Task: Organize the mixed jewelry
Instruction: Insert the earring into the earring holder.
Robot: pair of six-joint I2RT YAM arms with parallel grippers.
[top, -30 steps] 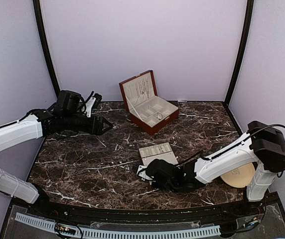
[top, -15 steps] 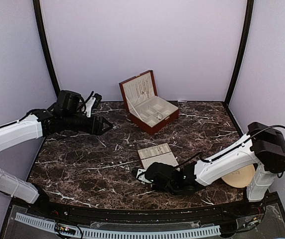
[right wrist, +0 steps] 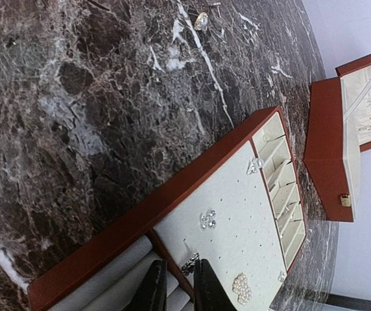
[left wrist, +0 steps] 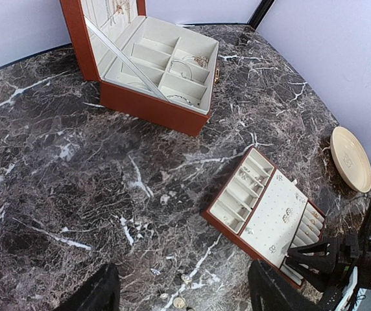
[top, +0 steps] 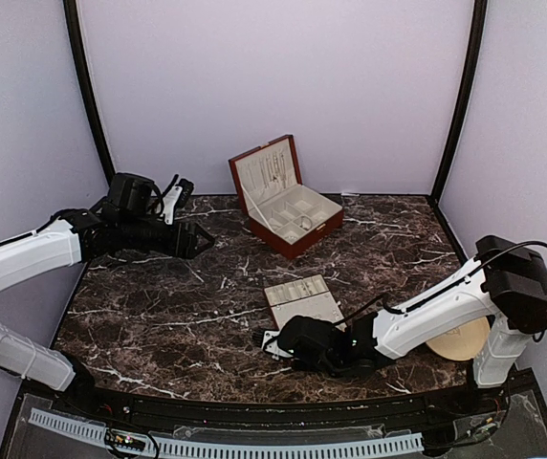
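My right fingers (right wrist: 153,290) are hovering at one end of the cream-lined tray (right wrist: 133,223). They are standing a little apart, with a small sparkling piece (right wrist: 189,262) just at their tips, and I cannot tell whether they are pinching it. Other earrings (right wrist: 207,218) are sitting on the tray's pad. My left fingers (left wrist: 101,295) are hanging released, wide and empty, above the marble worktop (left wrist: 43,162), where some loose pieces (left wrist: 179,301) are lying, well apart from the open jewelry box (left wrist: 153,107).
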